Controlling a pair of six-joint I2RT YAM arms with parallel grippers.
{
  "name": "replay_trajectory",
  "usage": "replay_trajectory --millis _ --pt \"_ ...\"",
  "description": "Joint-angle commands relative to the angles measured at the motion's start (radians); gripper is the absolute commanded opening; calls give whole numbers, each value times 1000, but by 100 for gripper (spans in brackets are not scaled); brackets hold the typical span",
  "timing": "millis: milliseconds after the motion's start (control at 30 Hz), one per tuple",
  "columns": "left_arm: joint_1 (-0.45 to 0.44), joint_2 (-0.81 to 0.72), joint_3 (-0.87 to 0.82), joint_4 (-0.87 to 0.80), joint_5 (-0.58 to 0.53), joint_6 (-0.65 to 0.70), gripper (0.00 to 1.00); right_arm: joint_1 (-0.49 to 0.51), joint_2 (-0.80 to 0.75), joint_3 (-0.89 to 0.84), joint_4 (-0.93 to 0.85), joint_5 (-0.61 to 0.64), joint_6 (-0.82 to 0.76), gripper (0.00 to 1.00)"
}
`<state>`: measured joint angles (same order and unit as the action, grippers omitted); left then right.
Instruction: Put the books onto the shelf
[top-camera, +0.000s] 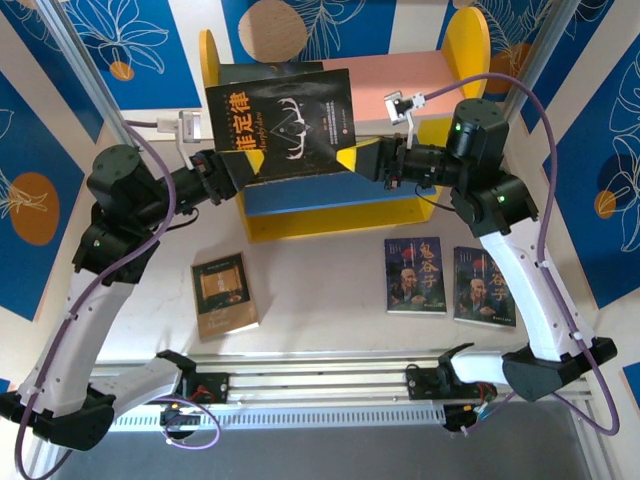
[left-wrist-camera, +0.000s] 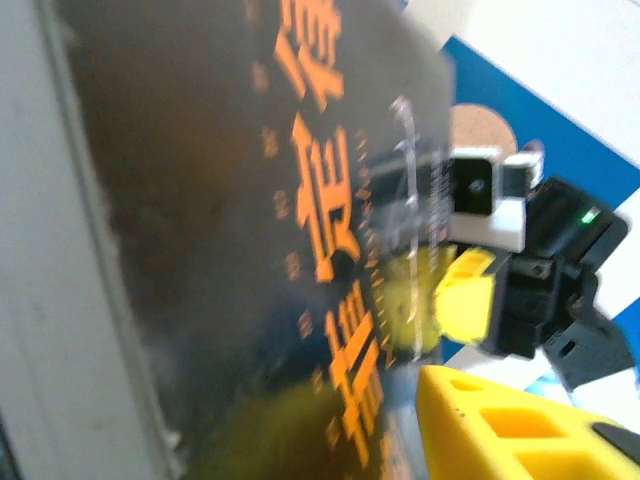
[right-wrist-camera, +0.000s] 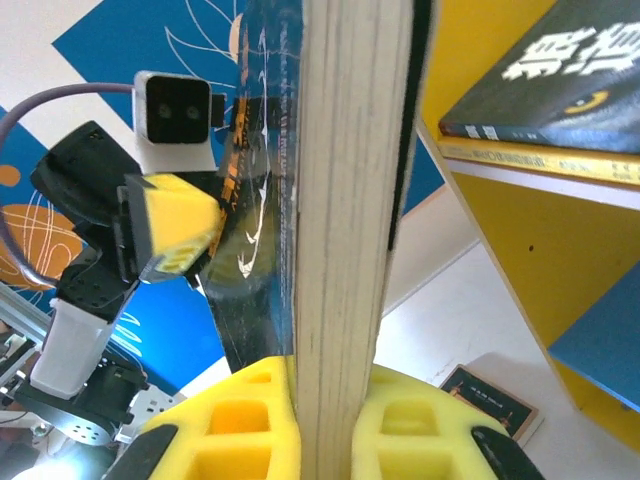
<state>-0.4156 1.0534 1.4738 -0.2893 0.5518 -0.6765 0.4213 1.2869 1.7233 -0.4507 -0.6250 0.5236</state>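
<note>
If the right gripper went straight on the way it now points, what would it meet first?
The right gripper is shut on the book, which would go with it. Ahead, the left gripper at the book's far edge likely comes first; depth is unclear.

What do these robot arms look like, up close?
Both the left arm and right arm have white curved links, black joints and looping purple cables. Fingers are yellow blocks. A small white camera sits at each wrist; green lights glow on the right.
</note>
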Motion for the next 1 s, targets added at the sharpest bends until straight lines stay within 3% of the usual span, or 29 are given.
replay_trajectory --millis 0,167,400,667,967 --pt "14 -48 93 -175 -67 111 57 -22 18 88 -34 -36 -44 0" --pt "18 -119 138 -333 -197 183 62 -82 95 216 -106 -60 -66 0" --pt "18 -169 162 -461 -283 253 65 -141 261 421 -175 -96 -61 0" --pt "18 -187 168 -520 -314 272 65 -148 474 685 -268 -122 -52 0" --pt "18 -187 163 -532 -317 273 65 -136 633 856 -298 -111 -16 0"
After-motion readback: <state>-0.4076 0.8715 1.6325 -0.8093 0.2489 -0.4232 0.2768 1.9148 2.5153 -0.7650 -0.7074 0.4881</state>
